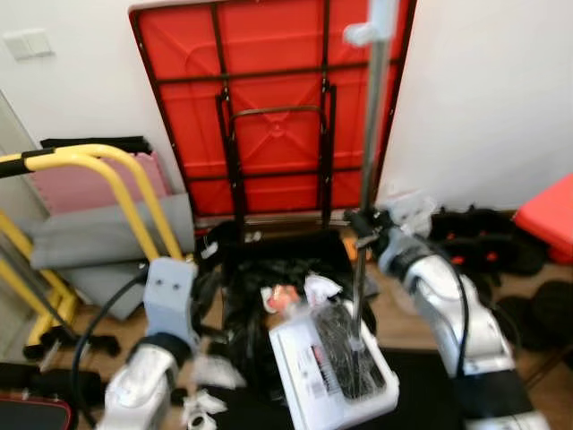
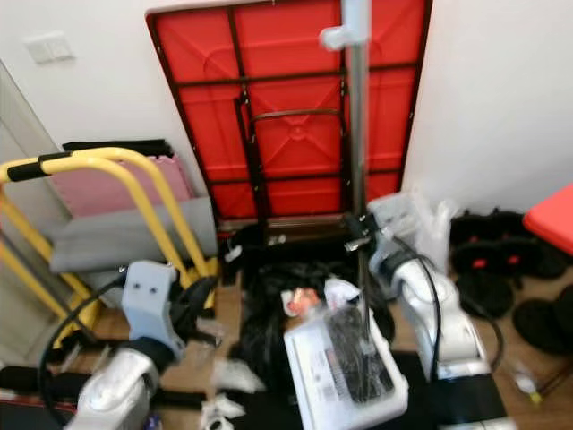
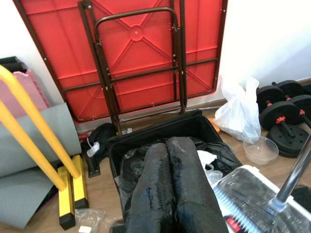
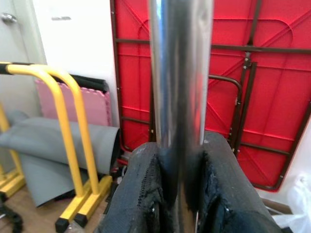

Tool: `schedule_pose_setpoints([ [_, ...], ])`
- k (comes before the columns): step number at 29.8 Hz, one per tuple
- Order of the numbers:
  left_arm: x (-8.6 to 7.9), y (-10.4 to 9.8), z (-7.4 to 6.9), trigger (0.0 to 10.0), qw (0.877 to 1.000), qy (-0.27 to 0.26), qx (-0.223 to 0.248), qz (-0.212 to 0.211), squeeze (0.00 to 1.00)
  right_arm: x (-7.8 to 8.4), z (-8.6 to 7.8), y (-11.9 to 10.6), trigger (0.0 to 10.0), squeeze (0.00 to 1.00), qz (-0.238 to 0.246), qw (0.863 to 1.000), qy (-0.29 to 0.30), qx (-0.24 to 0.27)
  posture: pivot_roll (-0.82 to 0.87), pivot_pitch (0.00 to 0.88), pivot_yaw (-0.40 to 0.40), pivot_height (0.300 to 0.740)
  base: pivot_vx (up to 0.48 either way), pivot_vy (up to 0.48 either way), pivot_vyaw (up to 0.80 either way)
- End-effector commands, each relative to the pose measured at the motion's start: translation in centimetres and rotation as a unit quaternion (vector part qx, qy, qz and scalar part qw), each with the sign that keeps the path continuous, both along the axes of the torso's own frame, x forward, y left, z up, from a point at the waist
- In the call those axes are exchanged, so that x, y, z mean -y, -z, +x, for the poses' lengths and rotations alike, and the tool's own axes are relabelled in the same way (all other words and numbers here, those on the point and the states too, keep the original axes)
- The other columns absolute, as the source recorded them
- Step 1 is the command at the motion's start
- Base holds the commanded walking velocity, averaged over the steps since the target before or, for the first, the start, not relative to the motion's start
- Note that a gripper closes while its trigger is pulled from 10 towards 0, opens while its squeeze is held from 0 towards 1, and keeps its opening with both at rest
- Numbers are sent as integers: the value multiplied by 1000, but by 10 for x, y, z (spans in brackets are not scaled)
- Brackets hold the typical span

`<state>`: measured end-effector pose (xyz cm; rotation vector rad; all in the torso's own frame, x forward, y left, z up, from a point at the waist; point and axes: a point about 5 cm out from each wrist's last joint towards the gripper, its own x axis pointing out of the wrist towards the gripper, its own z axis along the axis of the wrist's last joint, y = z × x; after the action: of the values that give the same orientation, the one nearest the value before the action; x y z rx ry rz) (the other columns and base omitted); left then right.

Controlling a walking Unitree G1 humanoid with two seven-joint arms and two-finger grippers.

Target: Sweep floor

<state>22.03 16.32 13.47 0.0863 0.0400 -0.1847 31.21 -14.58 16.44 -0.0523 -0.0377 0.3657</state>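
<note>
A long-handled dustpan stands upright in front of me, its silver handle rising past the top of the head view. My right gripper is shut on that handle about midway up. The dustpan's white pan rests on the floor between my arms. My left gripper is shut with nothing in it, hanging low on the left beside an open black bag. Crumpled white paper scraps lie on the floor near my left arm.
A folded red table leans on the wall straight ahead. Yellow bars, grey mats and a pink mat crowd the left. Black dumbbells, a white plastic bag and a clear bowl sit on the right.
</note>
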Motion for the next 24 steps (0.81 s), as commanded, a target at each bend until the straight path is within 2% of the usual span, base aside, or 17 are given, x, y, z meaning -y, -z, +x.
schedule_pose_setpoints([
  [1, 0, 2, 2, 10000, 1000, -13, -7, -4, 0, 1, 1, -14, 10000, 0, 11, 999, 0, 36, -111, 0, 11, 740, 0, 0, 0],
  [10, -5, 5, 5, 10000, 999, -41, -22, -21, 0, 2, 2, -14, 10000, 0, 12, 999, 6, 34, -112, 0, 12, 740, 0, 0, 0],
  [21, -5, 7, 6, 10000, 998, -45, -32, -25, 0, 2, 3, -13, 10000, 0, 15, 999, 9, 29, -112, 0, 11, 740, 0, 0, 0],
  [24, -5, 7, 7, 10000, 998, -46, -32, -24, 0, 2, 4, -11, 10000, 0, 13, 1000, 10, 22, -112, 0, 12, 740, 0, 0, -650],
])
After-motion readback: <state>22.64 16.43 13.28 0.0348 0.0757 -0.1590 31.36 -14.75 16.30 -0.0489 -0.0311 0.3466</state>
